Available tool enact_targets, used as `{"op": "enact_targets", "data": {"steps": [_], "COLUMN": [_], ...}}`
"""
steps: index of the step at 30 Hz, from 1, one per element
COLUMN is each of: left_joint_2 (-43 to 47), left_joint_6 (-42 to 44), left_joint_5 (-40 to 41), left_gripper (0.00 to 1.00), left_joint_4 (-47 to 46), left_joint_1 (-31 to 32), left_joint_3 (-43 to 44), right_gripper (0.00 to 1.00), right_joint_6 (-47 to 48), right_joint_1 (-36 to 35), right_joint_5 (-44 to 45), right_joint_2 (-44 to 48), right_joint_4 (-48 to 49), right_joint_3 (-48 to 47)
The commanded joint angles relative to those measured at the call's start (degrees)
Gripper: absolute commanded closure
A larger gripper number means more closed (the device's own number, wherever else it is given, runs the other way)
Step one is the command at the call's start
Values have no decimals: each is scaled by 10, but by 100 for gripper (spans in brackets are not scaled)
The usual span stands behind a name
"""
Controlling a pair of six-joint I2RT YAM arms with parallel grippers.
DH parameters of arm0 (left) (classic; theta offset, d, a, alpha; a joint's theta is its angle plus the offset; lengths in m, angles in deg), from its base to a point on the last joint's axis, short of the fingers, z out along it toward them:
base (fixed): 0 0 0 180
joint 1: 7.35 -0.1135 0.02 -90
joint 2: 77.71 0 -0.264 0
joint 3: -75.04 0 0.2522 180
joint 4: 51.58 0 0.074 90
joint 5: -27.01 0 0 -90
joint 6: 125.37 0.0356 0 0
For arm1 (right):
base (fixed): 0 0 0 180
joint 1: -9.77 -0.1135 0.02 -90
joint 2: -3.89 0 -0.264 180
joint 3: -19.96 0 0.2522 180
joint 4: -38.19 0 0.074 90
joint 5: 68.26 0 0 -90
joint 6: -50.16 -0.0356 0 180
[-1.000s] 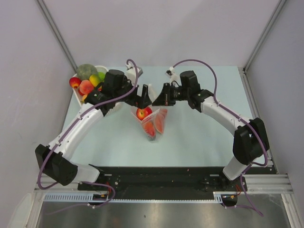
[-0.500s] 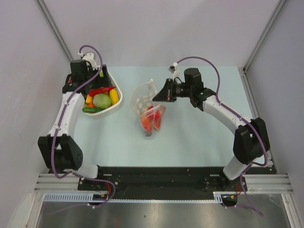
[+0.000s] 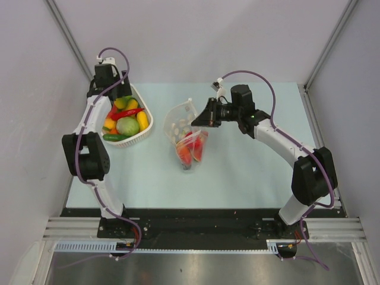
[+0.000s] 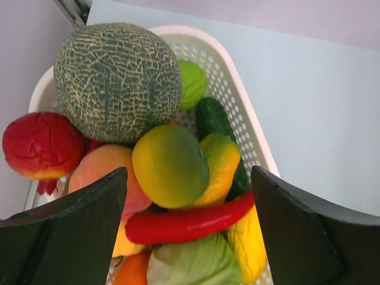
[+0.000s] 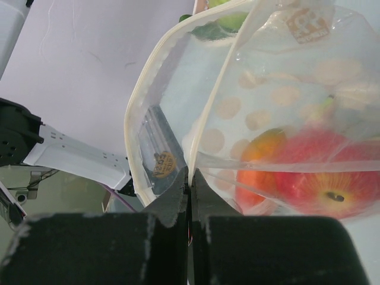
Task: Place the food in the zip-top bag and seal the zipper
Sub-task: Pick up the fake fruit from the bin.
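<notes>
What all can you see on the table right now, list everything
table: one, pale blue, under everything
basket: one, white slotted, far left of the table
melon: one, netted green, on top in the basket
mango: one, green-yellow, basket middle
chilli: one, red, below the mango
cucumber: two, dark green, by the basket wall
other food: several, red, peach, yellow, light green, in the basket
zip-top bag: one, clear, table centre, mouth open
apple: one, red, inside the bag
orange piece: one, orange, inside the bag
left arm: jaws open over the basket
right arm: jaws shut on the bag's edge
</notes>
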Motion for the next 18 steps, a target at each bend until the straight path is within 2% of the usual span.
{"op": "enact_targets", "data": {"steps": [1, 13, 16, 18], "left_joint_2": [-35, -83, -83, -79], "left_joint_6": [9, 34, 40, 43], "left_joint_5": [30, 68, 67, 57], "left_gripper": [12, 11, 15, 25], "left_joint_4": [-16, -29, -34, -36], "left_joint_1": [-3, -3, -3, -2], "left_joint_3": [53, 35, 35, 36], "right_gripper": [100, 100, 100, 100], "right_joint_6": [3, -1, 3, 4], "right_joint_1": [5, 7, 7, 7], "right_joint_5": [-10, -5, -4, -2], "right_joint_2": [2, -5, -6, -6], "right_joint_4": [26, 26, 9, 7], "right_joint_3": [-15, -14, -14, -15]}}
